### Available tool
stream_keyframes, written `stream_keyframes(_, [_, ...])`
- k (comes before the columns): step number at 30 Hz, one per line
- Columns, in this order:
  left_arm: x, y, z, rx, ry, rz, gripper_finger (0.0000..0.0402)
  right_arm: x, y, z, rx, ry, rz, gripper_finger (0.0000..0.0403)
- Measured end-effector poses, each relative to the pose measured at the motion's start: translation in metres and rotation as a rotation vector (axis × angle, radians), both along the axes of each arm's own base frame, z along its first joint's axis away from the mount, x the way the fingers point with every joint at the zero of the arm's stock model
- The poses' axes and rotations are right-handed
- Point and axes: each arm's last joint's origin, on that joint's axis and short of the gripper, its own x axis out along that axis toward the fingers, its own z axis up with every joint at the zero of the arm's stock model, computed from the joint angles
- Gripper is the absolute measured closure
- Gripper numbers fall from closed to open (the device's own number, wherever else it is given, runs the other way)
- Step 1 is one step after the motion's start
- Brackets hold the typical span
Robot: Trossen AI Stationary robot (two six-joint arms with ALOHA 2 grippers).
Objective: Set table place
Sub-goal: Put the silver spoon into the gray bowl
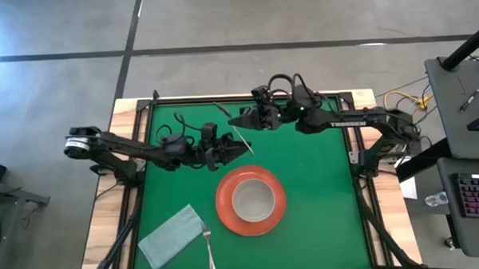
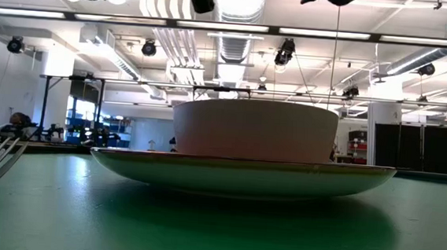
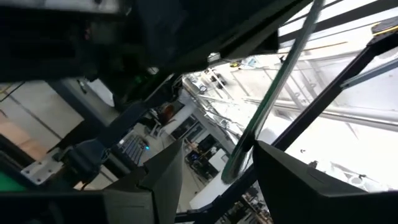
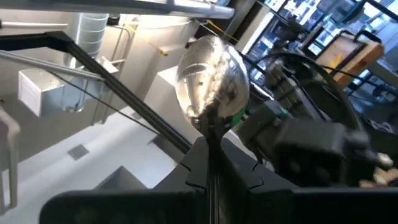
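Right gripper, at upper centre of the high view, is clamped on the spoon at the neck just below its bowl. The left gripper sits just beside it, toward the middle of the frame, with its fingers spread and the handle running through the gap between them, not pinched. Below them the green tabletop carries the rest of the place. The orange-red plate lies at lower centre and a grey-green napkin at lower left. The grey bowl stands on the plate, and the fork lies just right of the napkin. The spoon is the smallest piece, and it looks light, stiff and polished. It would probably slide or pivot in a loose pinch, so the safer hold is likely across the flat handle near its middle, fingers square to it. Plate and bowl look breakable, so it should be set down clear of them.
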Motion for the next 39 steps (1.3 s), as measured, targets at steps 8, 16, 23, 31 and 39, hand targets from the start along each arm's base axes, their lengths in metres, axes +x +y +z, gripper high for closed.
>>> stream_keyframes(8, [-0.004,-0.003,0.007,0.064,-0.089,0.031,0.0226,0.004,-0.001,0.004,-0.007,-0.012,0.01,0.039])
stream_keyframes(16, [-0.005,-0.003,0.008,0.118,-0.117,0.055,0.0226,0.004,-0.005,0.003,-0.004,-0.012,-0.006,0.039])
stream_keyframes(23, [-0.005,-0.004,0.006,0.158,-0.112,0.022,0.023,0.004,-0.01,0.002,-0.005,-0.01,-0.024,0.039])
stream_keyframes(31, [-0.005,-0.003,0.004,0.165,-0.104,0.027,0.0321,0.004,-0.011,0.002,-0.013,-0.015,-0.031,0.039])
stream_keyframes(39, [-0.005,-0.003,0.003,0.182,-0.103,0.041,0.0396,0.003,-0.011,0.003,-0.016,-0.021,-0.03,0.039])
